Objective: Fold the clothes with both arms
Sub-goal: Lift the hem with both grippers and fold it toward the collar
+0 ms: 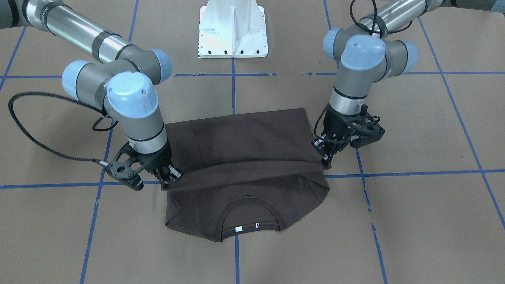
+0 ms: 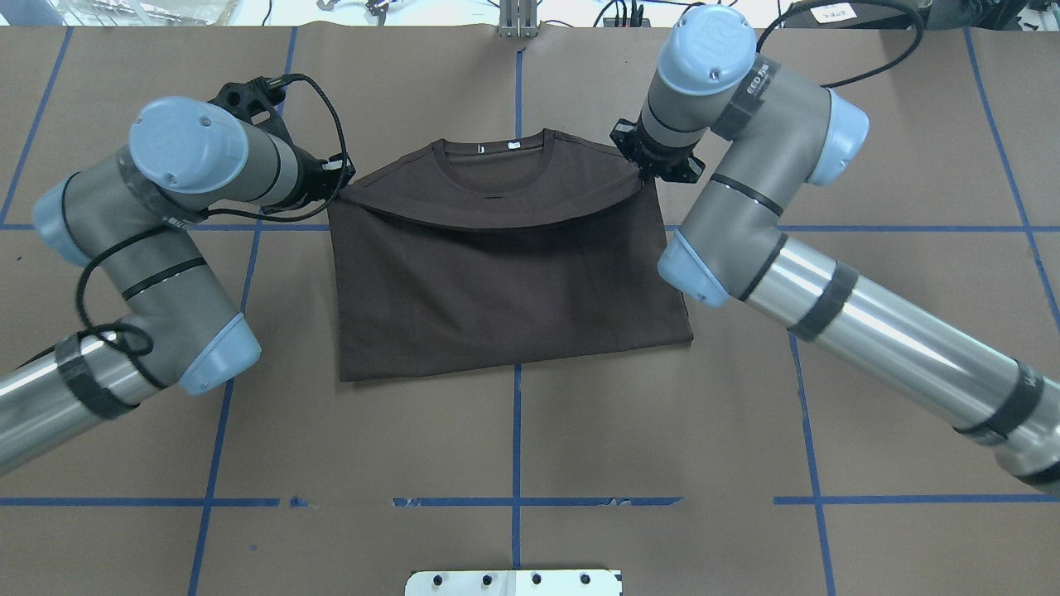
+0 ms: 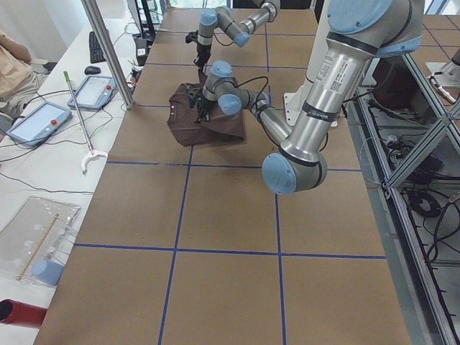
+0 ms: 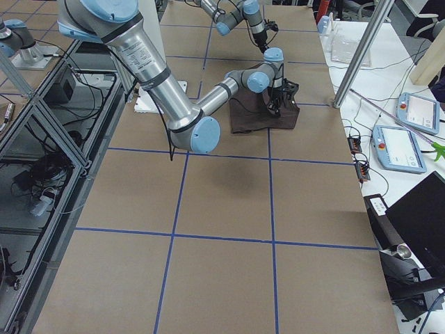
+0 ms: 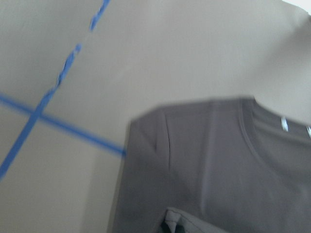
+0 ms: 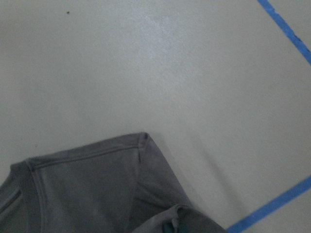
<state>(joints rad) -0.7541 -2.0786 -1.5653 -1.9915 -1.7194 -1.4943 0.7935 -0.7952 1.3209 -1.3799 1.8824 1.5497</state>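
- Left tool (image 1: 326, 159) and right tool (image 1: 170, 178) are each clamped shut on a corner of the T-shirt (image 2: 497, 281), holding its lifted edge stretched between them so the fold should land straight.
- The T-shirt lies on the surface (image 2: 662, 430) between the tools, its collar (image 1: 250, 201) just beyond the lifted edge.
- Outboard of each tool, the surface offers room to withdraw.

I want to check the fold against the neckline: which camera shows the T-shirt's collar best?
The exterior front-facing view: the collar of the T-shirt lies nearest, its whole arc and both white labels sharp. Overhead exterior shows it whole but smaller. The wrist views catch blurred parts; the side views show it tiny.
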